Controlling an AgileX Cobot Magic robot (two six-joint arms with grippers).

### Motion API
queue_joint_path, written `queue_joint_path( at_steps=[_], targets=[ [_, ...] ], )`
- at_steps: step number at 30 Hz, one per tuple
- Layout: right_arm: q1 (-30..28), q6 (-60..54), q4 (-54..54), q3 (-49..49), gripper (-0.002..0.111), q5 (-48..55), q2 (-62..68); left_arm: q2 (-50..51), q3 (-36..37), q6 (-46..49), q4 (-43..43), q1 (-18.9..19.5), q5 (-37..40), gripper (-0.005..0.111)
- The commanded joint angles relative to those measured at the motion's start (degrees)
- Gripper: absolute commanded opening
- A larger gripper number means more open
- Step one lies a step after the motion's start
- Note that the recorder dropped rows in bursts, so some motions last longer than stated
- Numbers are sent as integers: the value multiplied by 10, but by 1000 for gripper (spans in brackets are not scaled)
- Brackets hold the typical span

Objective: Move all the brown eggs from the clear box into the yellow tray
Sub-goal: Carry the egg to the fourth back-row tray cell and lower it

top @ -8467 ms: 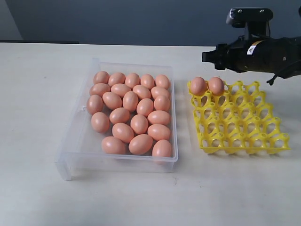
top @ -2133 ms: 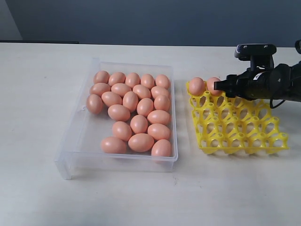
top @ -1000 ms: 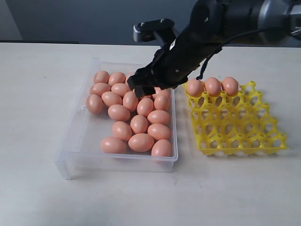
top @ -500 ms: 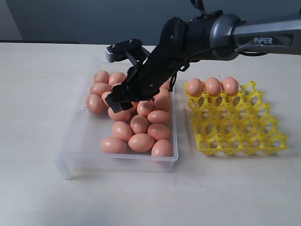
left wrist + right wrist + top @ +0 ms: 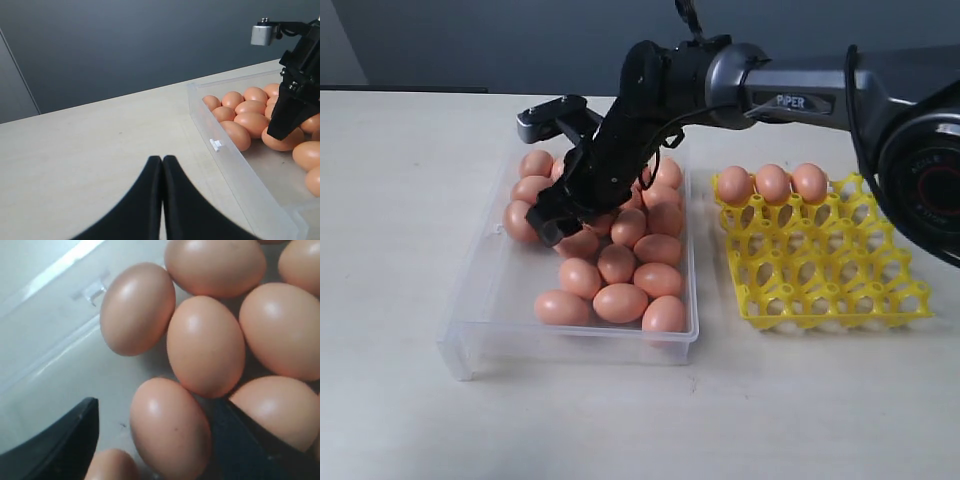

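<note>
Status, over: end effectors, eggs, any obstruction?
Right end effector open, straddling one brown egg in clear box, not gripped. Left end effector shut, over table. Three eggs in yellow tray. Neighbouring eggs crowd the target.

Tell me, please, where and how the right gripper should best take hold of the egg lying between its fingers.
Grip the egg across its narrow middle, coming down from above. It lies on its side with its long axis between the fingers of the open right gripper. One finger has bare clear box floor; the other must slip in beside a neighbouring egg.
</note>
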Motion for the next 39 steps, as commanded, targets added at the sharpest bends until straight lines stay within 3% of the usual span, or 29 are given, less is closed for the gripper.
queue_joint_path(
  at_steps=[1,7,12,18,23,31,34,39],
  targets=[
    [-3,-1,-26,-9,63,23,27,0,0,-2,0,0,-9,0],
    [-3,-1,-23,-9,62,25,32,0,0,-2,0,0,-9,0],
    [-3,-1,-23,-9,51,18,32,0,0,-2,0,0,-9,0],
    [-4,1,7,-9,0,16,17,0,0,-2,0,0,-9,0],
    [-4,-39,79,14,0,-39,-28,0,0,-2,0,0,-9,0],
    [-42,-45,145,233,0,-375,-198,0,0,-2,0,0,-9,0],
    [-118,-45,144,371,0,-502,-309,0,0,-2,0,0,-9,0],
    [-235,-45,144,441,0,-505,-342,0,0,-2,0,0,-9,0]
  ],
)
